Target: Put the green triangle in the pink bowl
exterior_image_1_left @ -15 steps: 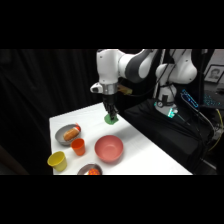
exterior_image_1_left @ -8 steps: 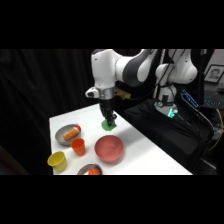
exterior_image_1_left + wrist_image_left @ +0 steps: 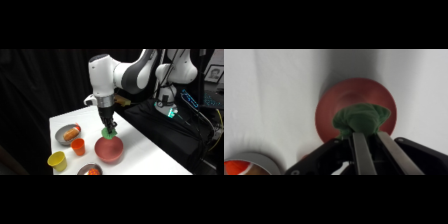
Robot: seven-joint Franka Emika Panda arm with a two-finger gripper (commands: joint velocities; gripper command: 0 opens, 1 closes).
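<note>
Yellow cup sitting at table's 8 o'clock corner, orange cup beside it. Gripper having carried green triangle from far table spot over half second, now hanging just over pink bowl at its 12 o'clock rim. Fingers pinching green triangle narrowly, pink bowl directly beneath. Transport judged nearly done; release looking like next step.

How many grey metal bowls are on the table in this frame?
2. One grey metal bowl holding orange food sits at the table's left, beyond the orange cup; the other is at the near edge, partly cut off. None seem hidden.
</note>
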